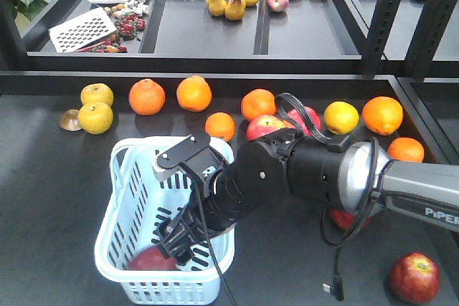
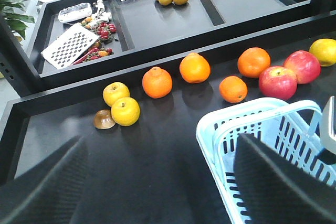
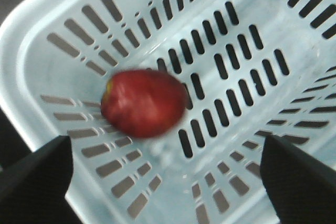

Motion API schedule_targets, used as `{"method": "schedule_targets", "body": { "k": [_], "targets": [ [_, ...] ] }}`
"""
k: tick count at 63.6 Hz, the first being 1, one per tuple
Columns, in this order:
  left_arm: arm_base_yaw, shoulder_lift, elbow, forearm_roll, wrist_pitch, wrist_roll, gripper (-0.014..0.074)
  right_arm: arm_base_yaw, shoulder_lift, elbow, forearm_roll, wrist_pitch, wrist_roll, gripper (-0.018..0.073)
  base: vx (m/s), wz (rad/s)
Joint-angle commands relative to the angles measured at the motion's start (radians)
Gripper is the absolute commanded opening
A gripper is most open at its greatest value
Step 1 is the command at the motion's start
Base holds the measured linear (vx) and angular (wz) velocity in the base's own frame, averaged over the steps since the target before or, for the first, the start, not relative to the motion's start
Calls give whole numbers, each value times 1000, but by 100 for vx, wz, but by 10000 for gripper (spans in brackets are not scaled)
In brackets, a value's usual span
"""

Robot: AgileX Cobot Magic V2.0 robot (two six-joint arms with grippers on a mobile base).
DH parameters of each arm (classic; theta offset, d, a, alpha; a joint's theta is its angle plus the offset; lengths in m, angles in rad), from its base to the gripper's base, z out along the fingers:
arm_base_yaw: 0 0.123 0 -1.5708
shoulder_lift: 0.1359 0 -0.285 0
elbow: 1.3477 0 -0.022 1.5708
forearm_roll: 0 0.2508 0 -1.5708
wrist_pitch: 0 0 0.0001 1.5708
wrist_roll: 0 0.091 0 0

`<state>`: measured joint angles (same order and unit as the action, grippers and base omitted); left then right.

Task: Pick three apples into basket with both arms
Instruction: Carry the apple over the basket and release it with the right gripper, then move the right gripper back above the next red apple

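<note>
Item one, the right gripper [image 3: 165, 142]: we are seeing its jaws spread wide, gripping nothing, hanging inside the basket [image 3: 47, 19]. Beneath it a dark apple [image 3: 143, 103] is showing, blurred, over the slotted floor. The left gripper [image 2: 163, 145] is gaping empty above the table [image 2: 131, 182], high up and well away from the basket. A second dark apple [image 1: 414, 277] is sitting on the table, well right of the basket. A third dark apple [image 1: 348, 218] is peeking out beneath the right arm [image 1: 323, 173].
</note>
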<state>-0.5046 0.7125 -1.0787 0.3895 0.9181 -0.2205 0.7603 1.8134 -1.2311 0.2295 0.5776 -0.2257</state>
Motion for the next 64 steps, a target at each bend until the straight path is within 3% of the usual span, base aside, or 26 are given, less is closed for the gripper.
{"method": "schedule_targets", "body": {
  "k": [1, 7, 22, 27, 34, 52, 64],
  "targets": [
    [-1, -1, -24, 18, -60, -9, 543, -3, -81, -31, -11, 46, 20, 708, 0, 0],
    [-1, -1, -24, 18, -60, -9, 543, -3, -131, -31, -84, 122, 54, 689, 0, 0],
    [-1, -1, -24, 18, -60, -9, 543, -7, -279, -31, -413, 347, 268, 654, 0, 0],
    [-1, -1, -24, 18, -60, -9, 543, -39, -308, -31, -483, 376, 308, 653, 0, 0],
    [-1, -1, -24, 18, -60, -9, 543, -142, -323, -31, -484, 370, 303, 651, 0, 0],
    [-1, -1, -24, 18, -59, -9, 543, -518, -238, -28, -415, 325, 247, 640, 0, 0],
    [-1, -1, -24, 18, -59, -9, 543, -649, -122, -28, -385, 296, 171, 631, 0, 0]
  ]
}}
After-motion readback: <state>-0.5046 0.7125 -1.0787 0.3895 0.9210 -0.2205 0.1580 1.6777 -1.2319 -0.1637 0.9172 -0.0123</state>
